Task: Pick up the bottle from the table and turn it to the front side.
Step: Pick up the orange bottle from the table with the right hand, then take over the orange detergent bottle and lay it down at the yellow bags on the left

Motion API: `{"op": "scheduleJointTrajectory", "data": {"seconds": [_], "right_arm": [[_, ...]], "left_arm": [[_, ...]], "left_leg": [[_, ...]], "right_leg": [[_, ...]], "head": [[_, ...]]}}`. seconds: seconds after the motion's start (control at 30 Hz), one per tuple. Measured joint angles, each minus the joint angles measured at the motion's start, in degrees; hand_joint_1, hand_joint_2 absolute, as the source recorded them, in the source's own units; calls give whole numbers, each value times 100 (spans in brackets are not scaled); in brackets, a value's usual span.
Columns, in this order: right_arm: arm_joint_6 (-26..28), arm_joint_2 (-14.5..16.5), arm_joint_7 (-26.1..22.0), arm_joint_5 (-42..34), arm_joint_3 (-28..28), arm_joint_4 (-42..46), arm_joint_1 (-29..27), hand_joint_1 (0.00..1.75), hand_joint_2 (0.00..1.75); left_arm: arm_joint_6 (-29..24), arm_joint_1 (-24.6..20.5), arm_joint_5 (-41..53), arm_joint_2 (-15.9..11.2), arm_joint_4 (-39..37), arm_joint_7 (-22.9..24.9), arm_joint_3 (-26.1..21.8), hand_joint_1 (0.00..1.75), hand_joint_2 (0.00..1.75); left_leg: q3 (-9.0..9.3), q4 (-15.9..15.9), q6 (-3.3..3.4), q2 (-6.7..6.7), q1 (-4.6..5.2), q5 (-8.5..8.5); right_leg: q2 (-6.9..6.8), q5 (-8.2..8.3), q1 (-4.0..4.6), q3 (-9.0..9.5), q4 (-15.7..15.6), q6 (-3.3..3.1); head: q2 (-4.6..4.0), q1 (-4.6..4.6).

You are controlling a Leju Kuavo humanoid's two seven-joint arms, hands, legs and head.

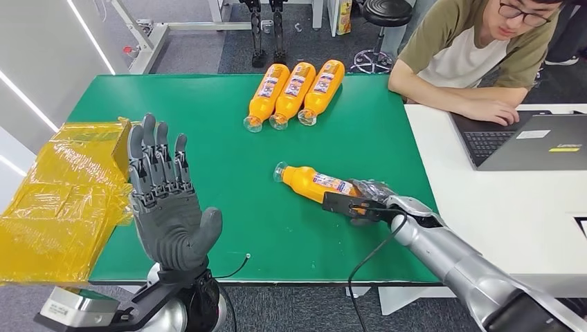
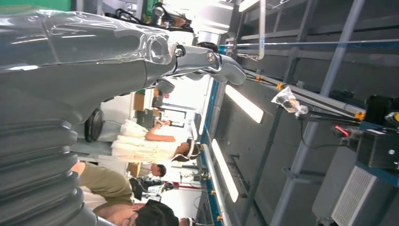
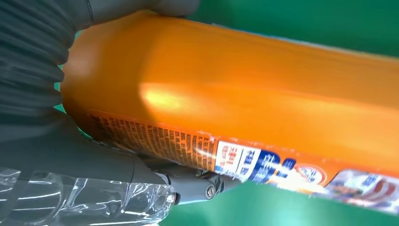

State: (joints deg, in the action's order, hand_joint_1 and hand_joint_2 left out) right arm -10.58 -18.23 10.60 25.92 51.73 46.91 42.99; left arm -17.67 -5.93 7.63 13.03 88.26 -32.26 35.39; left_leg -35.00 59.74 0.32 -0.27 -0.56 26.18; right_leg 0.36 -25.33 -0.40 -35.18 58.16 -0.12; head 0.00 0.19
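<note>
An orange bottle [image 1: 315, 182] with a clear cap lies on its side on the green table [image 1: 221, 145], cap toward the left. My right hand [image 1: 367, 200] grips its base end. In the right wrist view the orange bottle [image 3: 244, 89] lies across the palm, label partly showing, with fingers [image 3: 141, 7] curled around it. My left hand [image 1: 166, 200] is raised upright over the table's near left corner, fingers spread, palm empty. The left hand [image 2: 84, 66] also fills the near part of the left wrist view.
Three more orange bottles [image 1: 294, 93] lie side by side at the table's far middle. Cardboard wrapped in yellow tape covers the table's left end. A person [image 1: 477, 55] sits at the far right beside a laptop [image 1: 533, 142] on a white table [image 1: 505, 207].
</note>
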Motion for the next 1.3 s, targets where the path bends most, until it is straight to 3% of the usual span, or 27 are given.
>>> {"op": "scheduleJointTrajectory", "data": {"seconds": [0.23,0.37,0.47,0.7,0.87,1.0,1.17,1.3], "right_arm": [[1267,35,-158,-20,-361,457,-338,175,175],[2167,143,-539,68,-618,775,-617,175,175],[3131,276,-904,301,-880,1182,-1085,175,175],[4789,786,-1763,1132,-1360,2256,-2402,175,175],[4897,1096,-2054,1143,-1519,2750,-3018,175,175],[4898,1344,-2638,1209,-1701,3009,-3384,175,175],[4898,1587,-2980,1339,-1784,3259,-3739,175,175],[4898,1621,-2888,1374,-1735,3378,-3823,175,175]], "left_arm": [[-143,53,47,-22,39,-73,0,0,175],[-277,82,62,-27,39,-126,0,0,175],[-380,127,91,-32,39,-188,-1,0,175],[-574,244,155,-38,42,-291,-37,0,175],[-553,325,80,-51,42,-309,-79,0,175],[-355,370,-246,-51,42,-267,-120,0,175],[239,397,-897,-53,39,-21,-151,0,175],[972,413,-1367,-53,-43,428,-227,0,175]], "left_leg": [[-6,-2,0,-3,-1,0],[-6,-3,-1,-7,-2,1],[-6,-5,-2,-8,-3,3],[-9,-11,-9,-22,-6,8],[-8,-12,-14,-21,-5,12],[-7,-12,-14,-19,-5,12],[-7,-12,-14,-18,-5,11],[-6,-12,-14,-14,-5,12]], "right_leg": [[-2,-2,1,-5,1,0],[-5,-3,2,-5,1,0],[-5,-6,3,-5,0,0],[-16,-16,4,-6,1,-3],[-14,-20,4,-7,1,-7],[-14,-20,4,-6,1,-8],[-14,-20,4,-7,1,-8],[-13,-20,3,-7,0,-8]], "head": [[0,-1],[0,0],[0,-1],[0,-1],[0,-1],[0,-1],[0,-1],[0,0]]}}
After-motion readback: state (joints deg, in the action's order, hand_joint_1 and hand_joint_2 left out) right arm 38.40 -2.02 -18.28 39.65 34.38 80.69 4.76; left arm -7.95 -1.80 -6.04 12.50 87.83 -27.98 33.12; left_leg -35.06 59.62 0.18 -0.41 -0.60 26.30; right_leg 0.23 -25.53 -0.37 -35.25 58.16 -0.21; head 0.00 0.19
